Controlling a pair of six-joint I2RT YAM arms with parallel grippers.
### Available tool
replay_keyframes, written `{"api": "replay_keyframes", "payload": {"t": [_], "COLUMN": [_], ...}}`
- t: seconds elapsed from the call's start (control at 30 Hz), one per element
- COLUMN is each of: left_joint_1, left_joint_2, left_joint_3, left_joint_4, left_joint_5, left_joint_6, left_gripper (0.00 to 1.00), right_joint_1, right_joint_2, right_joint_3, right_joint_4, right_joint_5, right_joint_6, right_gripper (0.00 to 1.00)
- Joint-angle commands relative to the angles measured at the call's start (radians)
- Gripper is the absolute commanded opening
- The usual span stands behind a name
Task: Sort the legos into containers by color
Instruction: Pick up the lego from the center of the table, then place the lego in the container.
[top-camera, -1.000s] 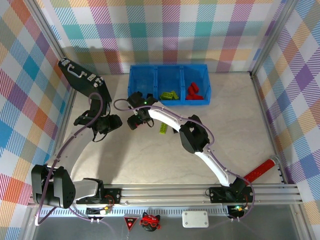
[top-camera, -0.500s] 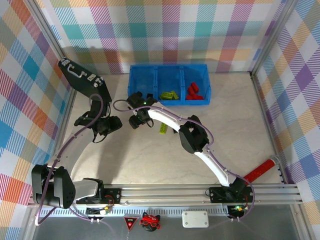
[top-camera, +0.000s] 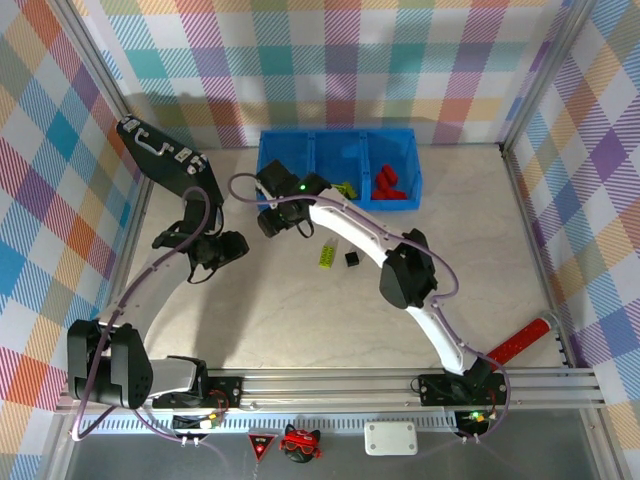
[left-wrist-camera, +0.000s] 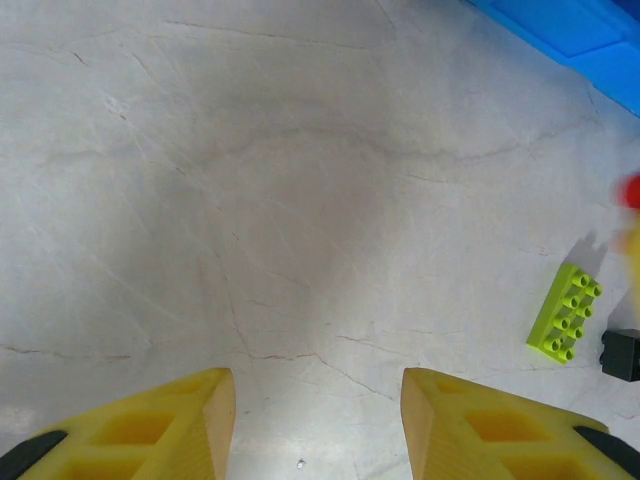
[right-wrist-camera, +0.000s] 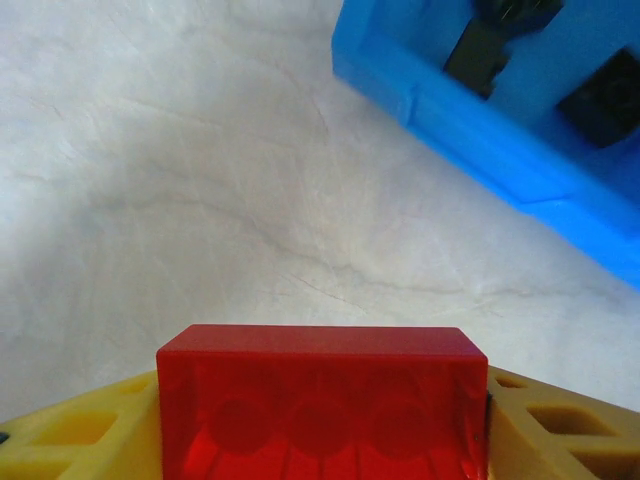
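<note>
**Top view.** The containers (top-camera: 340, 135) stand at the far side of the table (top-camera: 300, 330), close to the checked wall. The middle compartment holds lime legos (top-camera: 340, 188) and the one on the right holds red legos (top-camera: 388, 185). The right claw (top-camera: 271, 220) hangs just before the near wall of the leftmost compartment. The left claw (top-camera: 222, 248) is beside it to the left, over bare table. A lime brick (top-camera: 327, 256) and a black brick (top-camera: 351, 259) lie loose on the table, near each other but apart — both on the near side of the right claw. A black briefcase (top-camera: 160, 155) sits at the far left. A triangular sticker (top-camera: 262, 443) sits on the front rail, its marking too small to read.

**Left wrist.** The left claw (left-wrist-camera: 315, 400) is released: its yellow fingers (left-wrist-camera: 190, 420) stand apart with nothing between them. The lime brick (left-wrist-camera: 565, 312) lies studs up, well off to the right, with the black brick (left-wrist-camera: 622, 353) just beside it. A corner of the containers (left-wrist-camera: 580, 35) shows at top right.

**Right wrist.** The right claw (right-wrist-camera: 320, 445) is clenched on a red brick (right-wrist-camera: 320, 380), which is pinched between its yellow fingers (right-wrist-camera: 80, 430) and faces the camera with its hollow underside. Ahead and to the right is the wall of the containers (right-wrist-camera: 470, 150) — black bricks (right-wrist-camera: 605, 100) lie inside that compartment.
</note>
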Motion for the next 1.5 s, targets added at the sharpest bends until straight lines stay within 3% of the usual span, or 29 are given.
{"api": "replay_keyframes", "payload": {"t": [0.0,0.37,0.63,1.03,1.27,1.47], "left_joint_1": [0.008,-0.094,-0.169,-0.283,-0.367,-0.436], "left_joint_2": [0.025,0.15,0.223,0.248,0.258,0.296], "left_joint_3": [0.005,0.086,0.148,0.165,0.164,0.192], "left_joint_4": [0.027,0.072,0.085,0.076,0.078,0.076], "left_joint_5": [0.04,0.038,0.047,0.007,-0.025,-0.047], "left_joint_6": [-0.02,-0.048,-0.071,-0.114,-0.146,-0.16], "left_gripper": [0.48,0.48,0.48,0.48,0.48,0.48], "right_joint_1": [-0.035,-0.241,-0.418,-0.585,-0.614,-0.616], "right_joint_2": [-0.083,-0.282,-0.284,-0.086,0.059,0.08], "right_joint_3": [-0.042,-0.27,-0.35,-0.206,-0.047,-0.031], "right_joint_4": [-0.047,0.006,0.048,0.088,0.061,0.079], "right_joint_5": [0.022,-0.014,-0.071,-0.119,-0.117,-0.103], "right_joint_6": [-0.023,-0.024,-0.015,0.019,0.017,0.015], "right_gripper": [0.65,0.65,0.65,0.65,0.67,0.73]}}
